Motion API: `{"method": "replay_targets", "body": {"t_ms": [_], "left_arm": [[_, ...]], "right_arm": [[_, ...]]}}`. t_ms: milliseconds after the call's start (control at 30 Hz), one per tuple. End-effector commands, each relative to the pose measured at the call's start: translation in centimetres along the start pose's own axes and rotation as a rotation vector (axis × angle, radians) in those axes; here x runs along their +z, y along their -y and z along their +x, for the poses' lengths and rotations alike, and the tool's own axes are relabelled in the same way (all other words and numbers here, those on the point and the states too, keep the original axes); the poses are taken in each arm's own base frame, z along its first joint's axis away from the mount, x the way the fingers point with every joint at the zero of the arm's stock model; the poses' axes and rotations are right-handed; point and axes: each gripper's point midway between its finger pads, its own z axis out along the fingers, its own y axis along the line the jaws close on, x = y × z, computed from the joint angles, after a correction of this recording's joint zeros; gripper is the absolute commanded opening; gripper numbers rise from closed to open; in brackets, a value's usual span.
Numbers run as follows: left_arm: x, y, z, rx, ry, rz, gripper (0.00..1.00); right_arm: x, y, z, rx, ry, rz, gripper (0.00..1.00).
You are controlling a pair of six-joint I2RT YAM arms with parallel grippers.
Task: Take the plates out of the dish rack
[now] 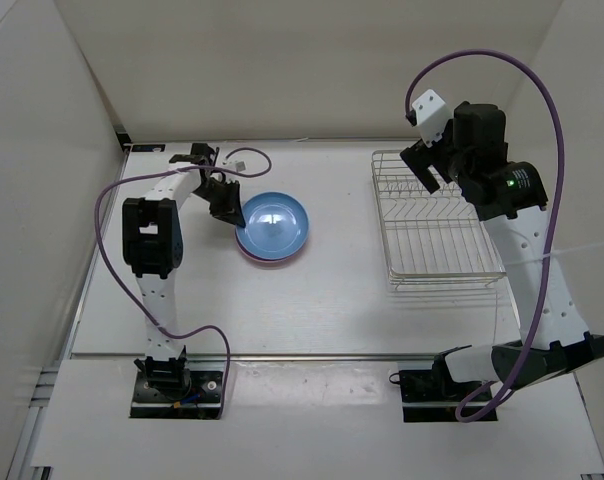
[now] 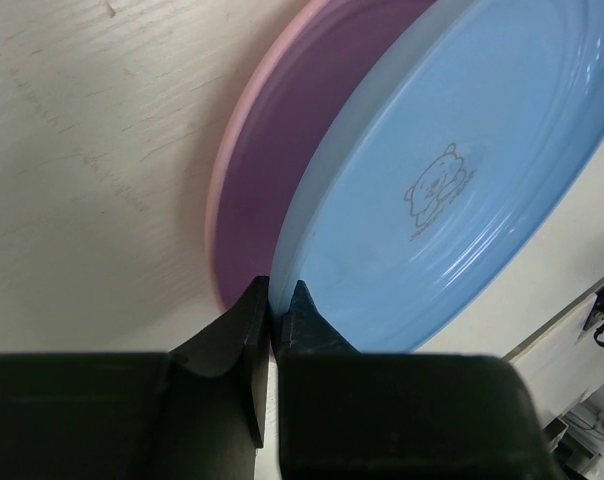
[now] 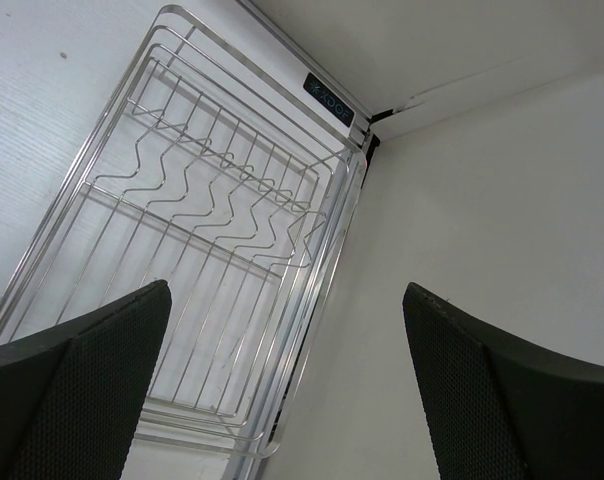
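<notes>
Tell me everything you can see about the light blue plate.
The light blue plate is round and shallow and looks like glossy plastic, with a raised rim and a small bear drawing printed inside. It faces up and sits on top of the pink plate, slightly offset, on the table left of the dish rack. The left pincer is closed on its rim.

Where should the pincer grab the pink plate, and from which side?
By its raised rim, from the left arm's side: there the pink plate peeks out from under the blue plate. The left pincer, shut on the blue rim, must let go first.
</notes>
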Motion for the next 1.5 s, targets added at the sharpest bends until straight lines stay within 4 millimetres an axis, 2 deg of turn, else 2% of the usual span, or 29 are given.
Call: {"method": "replay_targets", "body": {"t_ms": [0,500,567,667,733,767,833,867,933,967,1000,1133,1200,1267,1300,1333,1367,1400,1433,1467], "left_arm": [[-0.3,0.6,-0.5,0.026,0.019,0.004,0.11],[-1.3,-0.5,-0.8,0.008,0.039,-0.014,0.23],[-1.6,0.4,-1.0,0.021,0.045,-0.002,0.4],[-1.7,1.0,-1.1,0.034,0.048,0.0,0.57],[-1.9,1.6,-1.3,0.048,0.054,0.002,0.6],[-1.9,1.6,-1.3,0.048,0.054,0.002,0.66],[-2.3,1.7,-1.4,0.052,0.062,0.001,0.66],[-2.6,1.9,-1.5,0.057,0.07,0.0,0.76],[-3.3,2.1,-2.1,0.068,0.087,-0.015,0.87],[-3.9,2.3,-2.3,0.065,0.099,-0.026,1.0],[-4.9,2.5,-3.2,0.084,0.131,-0.046,1.0],[-6.6,2.5,-3.5,0.092,0.131,-0.105,1.0],[-8.1,1.1,-3.3,0.075,0.13,-0.165,1.0],[-9.9,-0.2,-3.7,0.068,0.153,-0.257,1.0],[-11.5,-0.6,-3.6,0.05,0.174,-0.296,1.0],[-12.6,-1.8,-3.2,0.037,0.18,-0.37,1.0],[-13.9,-2.3,-3.6,0.026,0.214,-0.408,1.0],[-15.2,-2.8,-3.6,0.018,0.235,-0.441,1.0],[-17.6,-3.6,-3.2,-0.011,0.264,-0.486,1.0],[-18.8,-3.9,-2.9,-0.028,0.273,-0.495,1.0]], "right_arm": [[-1.0,1.2,-1.4,0.027,0.061,0.031,1.0],[-0.9,0.8,-1.6,0.044,0.072,0.015,1.0],[-0.9,0.8,-1.6,0.044,0.072,0.015,1.0],[-1.1,1.0,-1.9,0.056,0.079,0.02,1.0],[-1.1,0.9,-2.0,0.055,0.084,0.012,1.0],[-1.4,1.1,-2.2,0.057,0.093,0.018,1.0],[-1.4,1.0,-2.0,0.055,0.086,0.013,1.0],[-1.4,1.0,-2.0,0.055,0.086,0.013,1.0],[-1.4,1.0,-2.0,0.055,0.086,0.013,1.0],[-1.6,1.2,-2.2,0.057,0.093,0.018,1.0],[-1.6,1.2,-2.2,0.067,0.093,0.018,1.0],[-1.5,1.2,-1.9,0.069,0.085,0.013,1.0],[-1.5,1.5,-1.7,0.073,0.079,0.019,1.0],[-1.2,1.8,-0.7,0.114,0.051,0.024,1.0],[-0.5,2.2,0.5,0.172,0.008,0.036,1.0],[0.0,1.6,2.5,0.189,-0.074,0.009,1.0],[0.6,1.1,3.9,0.222,-0.122,-0.023,1.0],[1.6,1.0,6.2,0.284,-0.207,-0.04,1.0],[1.6,0.4,7.9,0.311,-0.273,-0.071,1.0],[1.8,0.2,9.3,0.335,-0.321,-0.074,1.0]]}}
